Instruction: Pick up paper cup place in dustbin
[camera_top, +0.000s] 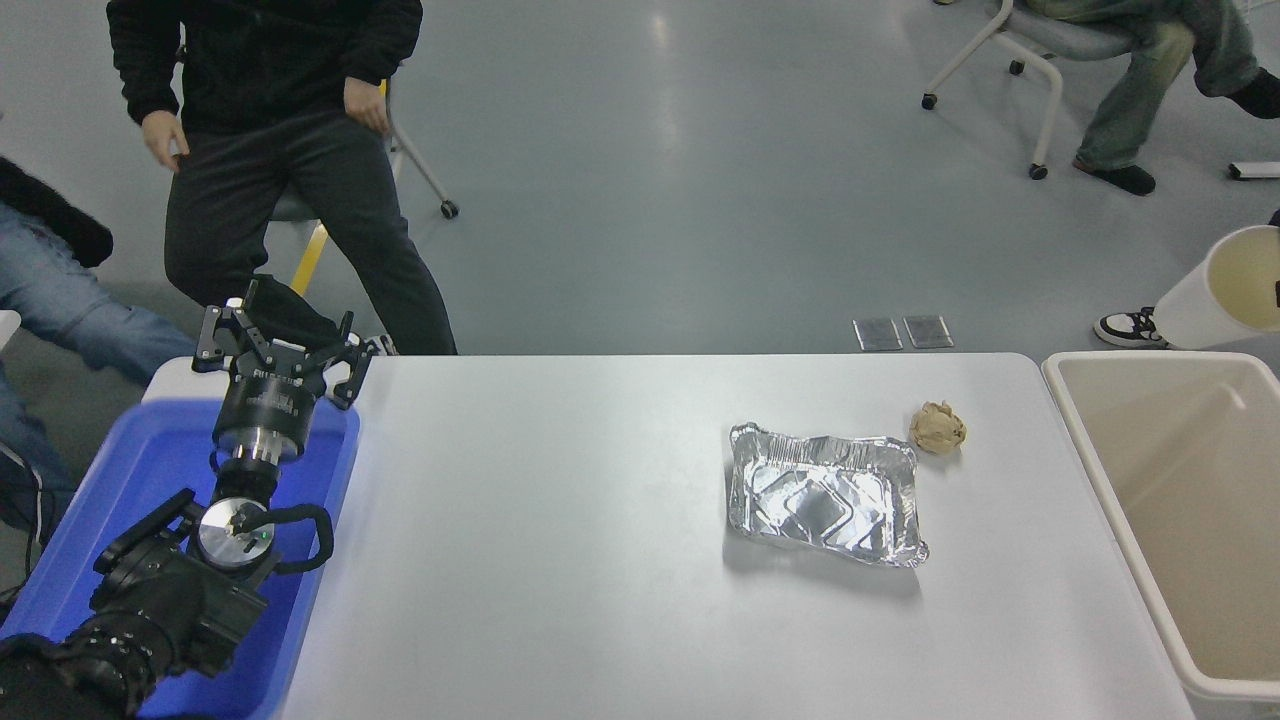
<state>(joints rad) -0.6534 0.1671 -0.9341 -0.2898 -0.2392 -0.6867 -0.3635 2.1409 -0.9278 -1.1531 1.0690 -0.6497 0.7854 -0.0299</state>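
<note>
My left arm sits parked at the near left, over the blue bin (120, 480), its gripper (275, 345) pointing away from me with the fingers spread and nothing in them; it has no part in this job, so it rests out of the way. On the white table (560, 560), right of centre, the foil tray (822, 492) lies flat and a crumpled brown paper ball (937, 426) sits just beyond its far right corner, the two close but apart; neither is my target. At the near right the dustbin (1105, 470) stands against the table's right edge, mouth open upward, nothing visible in the part I see. The paper cup (1215, 290) is in the air at the right edge of view, above and beyond the bin's far rim, tipped on its side with its cream inside turned toward me. Only a dark sliver at the frame edge hints at my right gripper, so I cannot tell its state; I judge it pinches the rim. Beyond the table, people sit and stand on the grey floor.
</note>
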